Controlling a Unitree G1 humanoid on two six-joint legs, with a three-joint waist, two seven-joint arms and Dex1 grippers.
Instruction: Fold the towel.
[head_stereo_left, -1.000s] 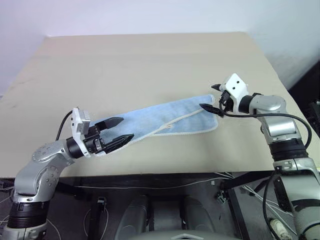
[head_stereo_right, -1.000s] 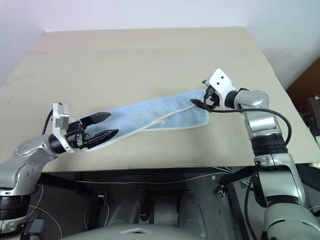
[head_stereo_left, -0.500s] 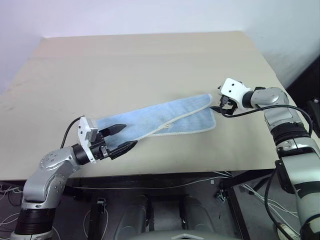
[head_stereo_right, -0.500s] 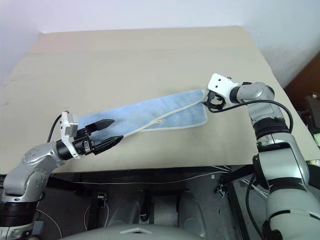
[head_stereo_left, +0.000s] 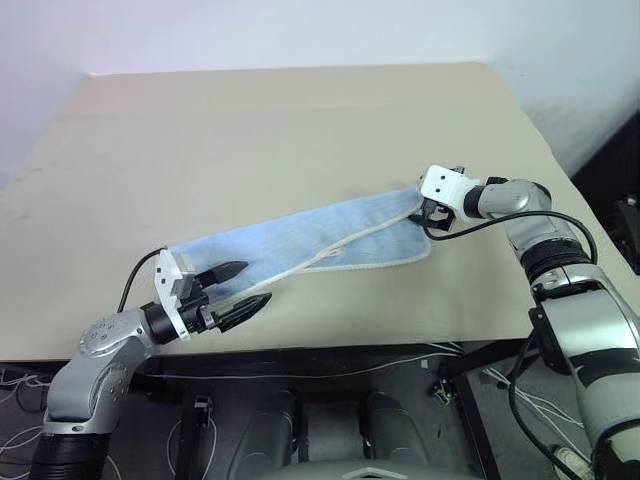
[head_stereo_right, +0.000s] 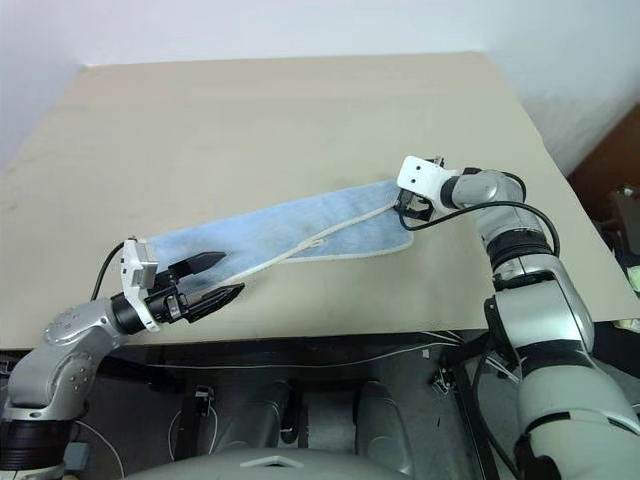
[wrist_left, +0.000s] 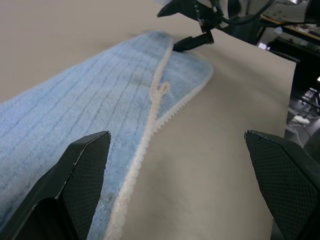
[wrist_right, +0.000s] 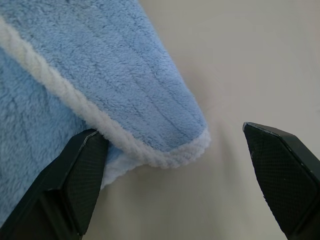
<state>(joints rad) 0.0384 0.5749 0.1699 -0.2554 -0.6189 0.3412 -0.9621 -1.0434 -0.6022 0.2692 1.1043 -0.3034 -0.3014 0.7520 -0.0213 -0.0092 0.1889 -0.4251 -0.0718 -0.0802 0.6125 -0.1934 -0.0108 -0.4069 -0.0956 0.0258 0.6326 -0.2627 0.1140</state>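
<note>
Left eye view — both end effectors, left (head_stereo_left: 238, 285) and right (head_stereo_left: 432, 214), gape wide at towel (head_stereo_left: 310, 232) ends.

Soft cloth on a matt table, hard plastic and metal around it

The towel (wrist_right: 100, 65) is fluffy terry cloth with fine ribbed lines, and its whitish hem looks like thick twisted cord (rough and woolly close to the right gripper (wrist_right: 170, 185)). The table (head_stereo_left: 300, 130) under it is beige, smooth and matt. The fingers (wrist_left: 82, 172) of the left gripper (head_stereo_left: 235, 290) are black plastic with a fine dotted texture. Both arms have shiny silver metal-looking shells.
</note>
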